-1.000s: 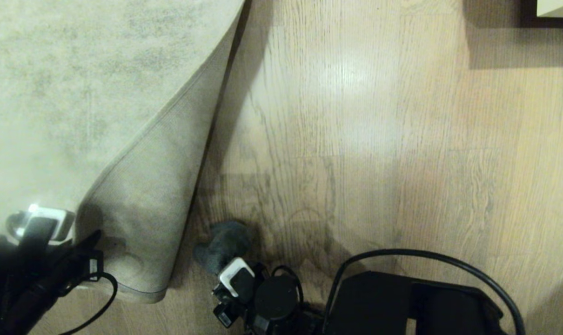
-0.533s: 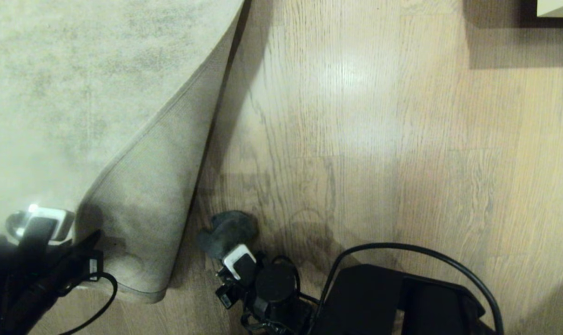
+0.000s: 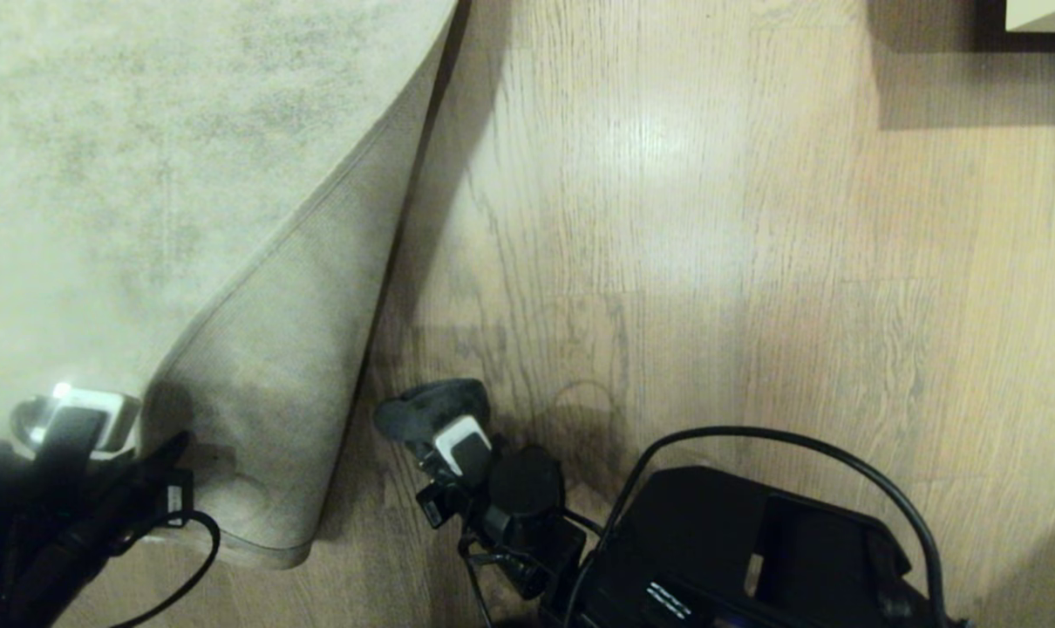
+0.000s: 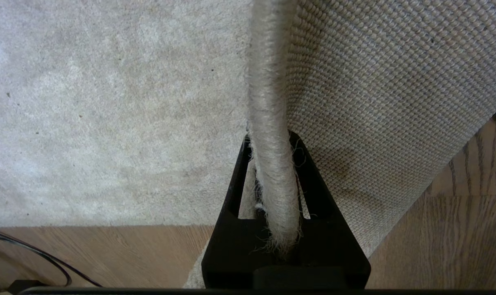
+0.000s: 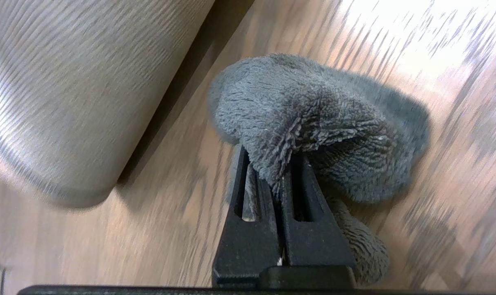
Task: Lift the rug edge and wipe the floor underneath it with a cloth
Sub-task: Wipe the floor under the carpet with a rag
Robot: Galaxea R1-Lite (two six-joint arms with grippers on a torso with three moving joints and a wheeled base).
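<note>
The pale beige-grey rug point(image 3: 144, 174) covers the left of the head view. Its near right corner is folded up, showing the tan woven backing point(image 3: 283, 349). My left gripper point(image 4: 270, 143) is shut on the rug's bound edge point(image 4: 268, 82) and holds it off the floor; in the head view it sits at the lower left point(image 3: 74, 419). The wood-grain floor point(image 3: 667, 262) lies bare to the right. My right gripper point(image 5: 272, 164) is shut on the dark grey fuzzy cloth point(image 5: 313, 119). The cloth point(image 3: 427, 410) is held just right of the lifted rug flap, in the right gripper's jaws.
My black right arm and a looping black cable point(image 3: 798, 436) fill the lower right. Another cable point(image 3: 196, 558) hangs by the left arm. A pale furniture corner point(image 3: 1046, 13) with a dark shadow sits at the far right.
My right gripper has carried the cloth forward and down, away from my base and slightly to the right. The left gripper and the lifted rug corner have stayed put.
</note>
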